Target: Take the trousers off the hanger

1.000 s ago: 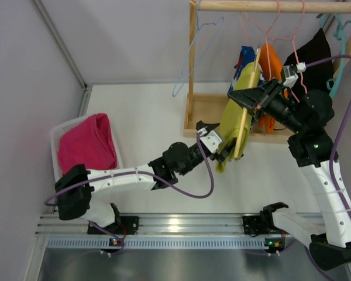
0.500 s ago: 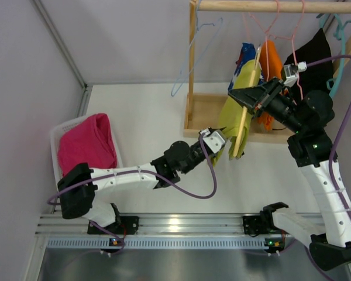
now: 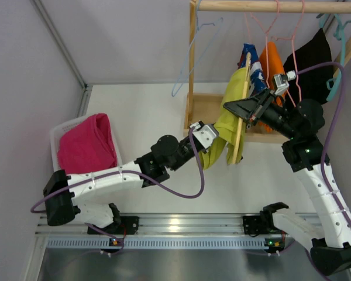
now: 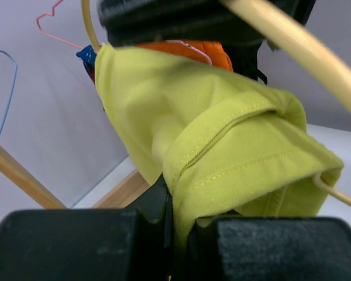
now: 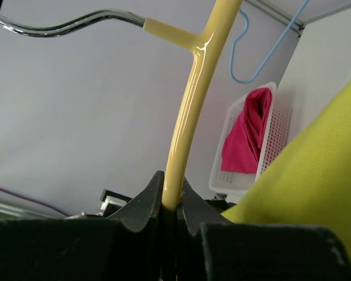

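Basket (image 3: pixel 54 136): far left on the counter (image 3: pixel 146 111); one pair of pink trousers (image 3: pixel 86 143) lies in it, free of any hanger.
Left hand (image 3: pixel 210 140): closed tight on the hem of the green trousers (image 3: pixel 222 124). It has drawn back to the left since a second ago, so the cloth is stretched more to its side.
Green trousers: one pair, draped over the hanger (image 3: pixel 242 88), between the two hands and above the counter.
Hanger: one, yellow; it now stands a little lower than before.
Right hand (image 3: pixel 237 108): clamped on the hanger's arm.
Meaning: I judge the sliding-off has begun but is not finished.
Count: two pairs of trousers and two hands. On the rail (image 3: pixel 251 6) hangs one bare blue hanger (image 3: pixel 190 58). Pink and teal ones hang further right, number unsure.
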### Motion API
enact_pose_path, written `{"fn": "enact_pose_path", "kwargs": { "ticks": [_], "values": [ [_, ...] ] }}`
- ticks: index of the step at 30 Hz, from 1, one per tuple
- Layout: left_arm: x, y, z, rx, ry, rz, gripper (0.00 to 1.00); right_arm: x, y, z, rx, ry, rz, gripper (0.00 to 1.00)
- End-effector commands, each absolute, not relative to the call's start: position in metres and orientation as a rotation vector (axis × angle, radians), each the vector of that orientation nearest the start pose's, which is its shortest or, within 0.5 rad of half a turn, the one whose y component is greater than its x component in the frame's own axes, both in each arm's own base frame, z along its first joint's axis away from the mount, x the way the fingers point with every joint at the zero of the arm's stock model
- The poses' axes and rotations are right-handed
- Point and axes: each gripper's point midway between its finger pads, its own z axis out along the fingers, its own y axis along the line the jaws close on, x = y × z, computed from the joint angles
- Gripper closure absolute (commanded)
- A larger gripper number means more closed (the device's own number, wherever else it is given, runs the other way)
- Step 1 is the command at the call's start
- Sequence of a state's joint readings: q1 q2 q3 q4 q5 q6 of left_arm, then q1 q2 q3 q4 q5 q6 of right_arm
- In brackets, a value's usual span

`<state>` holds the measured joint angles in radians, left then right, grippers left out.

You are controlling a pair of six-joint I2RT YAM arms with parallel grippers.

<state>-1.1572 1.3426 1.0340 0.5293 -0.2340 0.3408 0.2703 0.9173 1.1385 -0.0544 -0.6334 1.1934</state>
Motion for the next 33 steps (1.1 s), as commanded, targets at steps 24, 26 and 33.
{"fn": "enact_pose_path", "kwargs": {
  "ticks": [24, 26, 33],
  "values": [
    [0.21, -0.308, 0.617, 0.493, 0.882, -0.534, 1.0, 0.254, 0.194, 0.313, 0.073, 1.874, 1.478, 1.0],
    [0.21, -0.31, 0.625, 0.5, 0.859, -0.524, 1.0, 0.256, 0.191, 0.293, 0.11, 1.906, 1.454, 1.0],
    [0.198, -0.293, 0.665, 0.464, 0.769, -0.53, 1.0, 0.27, 0.185, 0.277, 0.036, 1.917, 1.356, 1.0]
  ]
}}
